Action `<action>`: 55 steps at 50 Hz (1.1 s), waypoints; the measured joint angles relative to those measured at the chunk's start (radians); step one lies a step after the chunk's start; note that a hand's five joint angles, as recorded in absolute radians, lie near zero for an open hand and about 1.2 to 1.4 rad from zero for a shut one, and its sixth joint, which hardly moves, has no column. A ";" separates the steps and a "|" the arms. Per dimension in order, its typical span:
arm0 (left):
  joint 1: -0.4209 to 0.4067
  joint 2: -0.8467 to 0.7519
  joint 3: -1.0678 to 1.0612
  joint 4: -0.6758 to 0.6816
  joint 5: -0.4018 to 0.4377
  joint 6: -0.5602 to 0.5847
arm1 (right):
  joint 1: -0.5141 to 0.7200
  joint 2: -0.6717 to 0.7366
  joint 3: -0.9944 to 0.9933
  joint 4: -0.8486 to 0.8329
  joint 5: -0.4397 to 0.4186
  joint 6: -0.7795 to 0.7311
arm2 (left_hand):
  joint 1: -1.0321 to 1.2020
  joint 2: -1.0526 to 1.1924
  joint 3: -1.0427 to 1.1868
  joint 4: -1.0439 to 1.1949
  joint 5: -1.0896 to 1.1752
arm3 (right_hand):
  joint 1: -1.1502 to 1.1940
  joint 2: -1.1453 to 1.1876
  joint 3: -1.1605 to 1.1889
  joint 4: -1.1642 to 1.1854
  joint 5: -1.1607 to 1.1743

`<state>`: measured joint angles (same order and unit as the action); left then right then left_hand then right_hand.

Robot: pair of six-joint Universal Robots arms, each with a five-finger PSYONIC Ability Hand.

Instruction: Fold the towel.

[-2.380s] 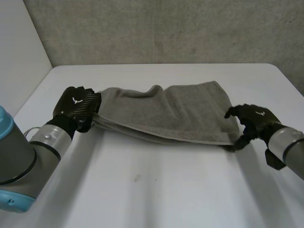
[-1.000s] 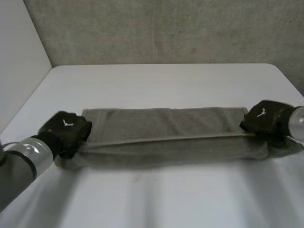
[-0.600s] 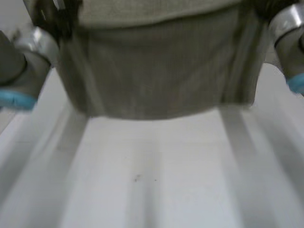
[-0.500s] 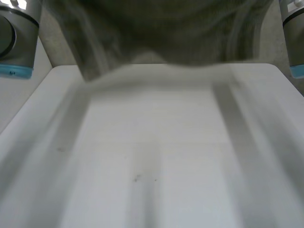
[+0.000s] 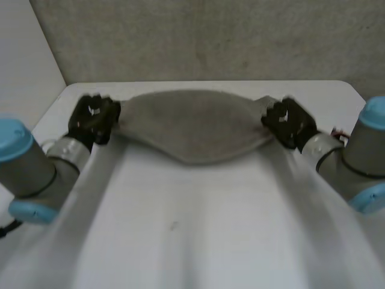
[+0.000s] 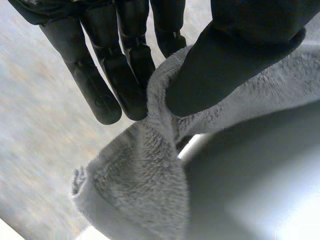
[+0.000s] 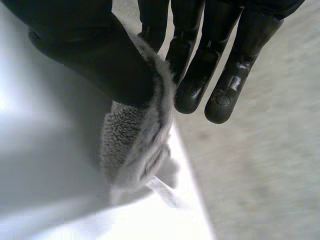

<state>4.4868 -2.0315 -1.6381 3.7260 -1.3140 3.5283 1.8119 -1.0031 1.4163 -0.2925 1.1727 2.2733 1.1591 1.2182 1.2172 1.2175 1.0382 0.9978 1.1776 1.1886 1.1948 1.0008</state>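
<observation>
The grey towel [image 5: 195, 123] is suspended between the two hands over the far half of the white tabletop [image 5: 198, 229], in front of the grey wall [image 5: 210, 36]. Its long axis runs crosswise, from the left hand [image 5: 93, 119] at one short end to the right hand [image 5: 289, 122] at the other. The far edge bows away in an arch between the hands. The near edge sags in a curve, lowest at the middle of the span. Whether that lowest part touches the tabletop cannot be told.

Left hand: grasping the towel. In the left wrist view the thumb [image 6: 240, 55] presses a bunched fold of the cloth against the straight fingers [image 6: 115, 75], and the corner of the cloth hangs loose below the pinch.

Right hand: grasping the towel. In the right wrist view the cloth edge is pinched between its thumb and its straight fingers, and a gathered corner hangs beneath them.

Both arms reach forward from the near side, one at each side of the tabletop, with the hands well apart and at roughly the same level.
</observation>
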 measured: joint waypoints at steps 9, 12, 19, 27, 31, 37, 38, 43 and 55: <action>0.064 0.098 -0.203 -0.084 0.024 0.071 | -0.022 -0.048 0.106 0.136 0.019 -0.021 | 0.000 0.000 0.000 0.000 0.000 | 0.000 0.000 0.000 0.000 0.000; 0.090 0.181 -0.273 -0.220 0.023 0.124 | -0.042 -0.128 0.125 0.322 0.027 -0.028 | 0.000 0.000 0.000 0.000 0.000 | 0.000 0.000 0.000 0.000 0.000; 0.111 0.355 -0.374 -0.532 0.027 0.264 | -0.078 -0.243 0.143 0.709 0.049 -0.099 | 0.000 0.000 0.000 0.000 0.000 | 0.000 0.000 0.000 0.000 0.000; 0.169 0.577 -0.436 -0.826 0.105 0.440 | -0.158 -0.354 0.160 1.017 0.075 -0.292 | 0.000 0.000 0.000 0.000 0.000 | 0.000 0.000 0.000 0.000 0.000; 0.187 0.575 -0.419 -0.784 0.146 0.455 | -0.164 -0.351 0.143 0.970 0.083 -0.305 | 0.000 0.000 0.000 0.000 0.000 | 0.000 0.000 0.000 0.000 0.000; 0.169 0.419 -0.340 -0.593 0.155 0.442 | -0.126 -0.251 0.071 0.803 0.106 -0.226 | 0.000 0.000 0.000 0.000 0.000 | 0.000 0.000 0.000 0.000 0.000; 0.153 0.355 -0.304 -0.536 0.146 0.436 | -0.103 -0.204 0.038 0.747 0.121 -0.194 | 0.000 0.000 0.000 0.000 0.000 | 0.000 0.000 0.000 0.000 0.000; 0.099 0.153 -0.171 -0.401 0.101 0.413 | -0.039 -0.072 -0.051 0.612 0.175 -0.144 | 0.000 0.000 0.000 0.000 0.001 | 0.000 0.000 0.000 0.000 0.000; 0.014 -0.179 0.179 -0.227 -0.001 0.351 | 0.016 0.178 -0.198 0.285 0.243 -0.139 | 0.000 0.000 0.000 0.000 0.001 | 0.000 0.000 0.000 0.000 0.000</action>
<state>4.5010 -2.2109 -1.4591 3.4987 -1.3148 3.8790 1.8282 -0.8247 1.2187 -0.0076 1.4158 2.1338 1.1591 1.2182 1.2173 1.2175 1.0396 0.9978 1.1776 1.1886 1.1948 1.0010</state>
